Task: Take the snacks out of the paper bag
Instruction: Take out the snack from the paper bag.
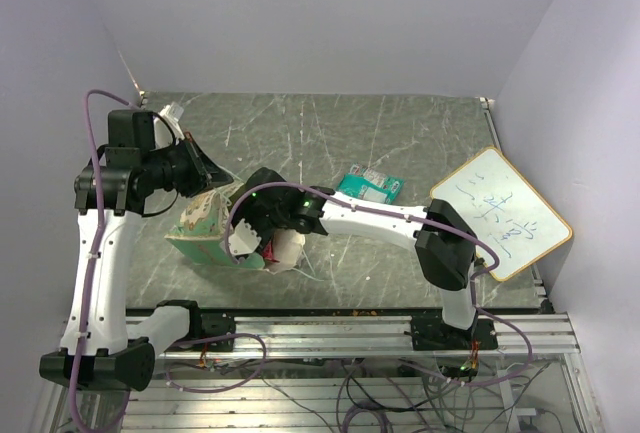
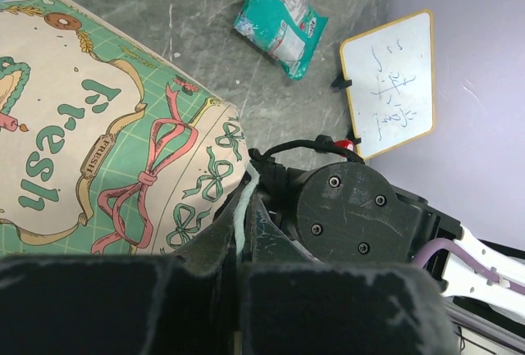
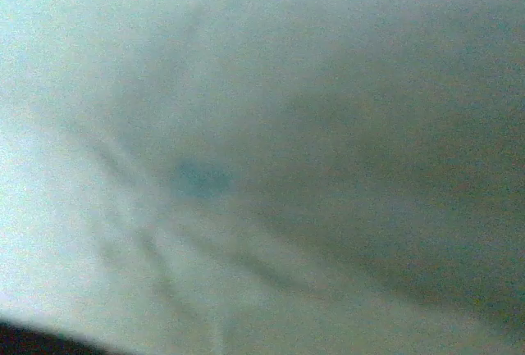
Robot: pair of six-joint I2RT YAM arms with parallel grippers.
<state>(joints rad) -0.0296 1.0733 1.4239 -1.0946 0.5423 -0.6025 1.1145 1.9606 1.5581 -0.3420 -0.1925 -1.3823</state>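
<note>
The paper bag (image 1: 203, 225) lies on its side at the table's left, tan with mint-green panels and red print; it fills the left of the left wrist view (image 2: 98, 117). My left gripper (image 1: 208, 181) (image 2: 243, 207) is shut on the bag's pale green handle. My right gripper (image 1: 252, 243) reaches into the bag's mouth, and its fingers are hidden. The right wrist view shows only a blurred pale surface. One green snack packet (image 1: 368, 186) (image 2: 279, 20) lies on the table to the right of the bag. Other snacks are hidden.
A wood-framed whiteboard (image 1: 500, 213) (image 2: 390, 84) stands at the table's right edge, with a small red-topped knob (image 2: 350, 139) at its foot. The right arm's forearm (image 1: 375, 218) stretches across the table's middle. Pale lavender walls close the table's back and sides.
</note>
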